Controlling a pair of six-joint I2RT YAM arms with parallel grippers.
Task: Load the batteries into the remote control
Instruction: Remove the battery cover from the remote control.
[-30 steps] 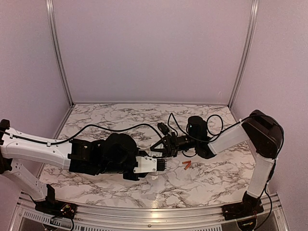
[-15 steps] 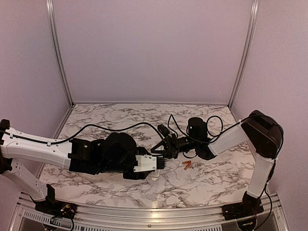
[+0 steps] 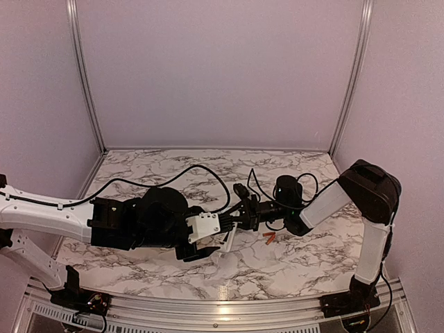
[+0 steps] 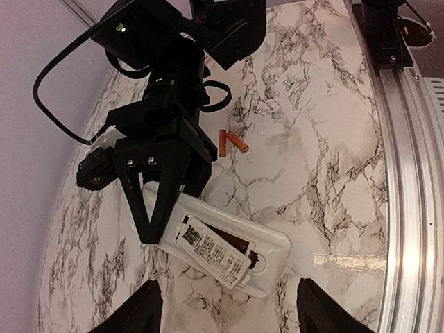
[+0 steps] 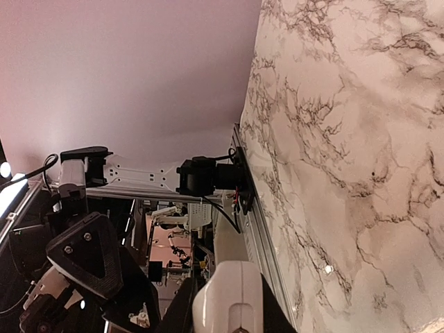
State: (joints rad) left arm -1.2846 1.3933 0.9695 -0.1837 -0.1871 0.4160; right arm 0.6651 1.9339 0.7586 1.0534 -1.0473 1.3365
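The white remote control (image 4: 274,241) is held back-up above the marble, also visible in the top view (image 3: 227,243). A small white labelled cover (image 4: 211,253) sits askew over its dark battery bay. My right gripper (image 4: 166,211) is shut on the remote's far end; the right wrist view shows the white end (image 5: 229,298) between its fingers. Two orange batteries (image 4: 232,142) lie together on the table just past the right gripper, and show in the top view (image 3: 269,237). My left gripper (image 4: 232,319) is open and empty above the remote, one finger on each side.
A black cable (image 3: 180,182) loops over the table behind the arms. The metal front rail (image 4: 402,173) runs along the near edge. Purple walls close in the back and sides.
My left arm has risen slightly and turned its wrist. My right gripper has shifted slightly down with the remote.
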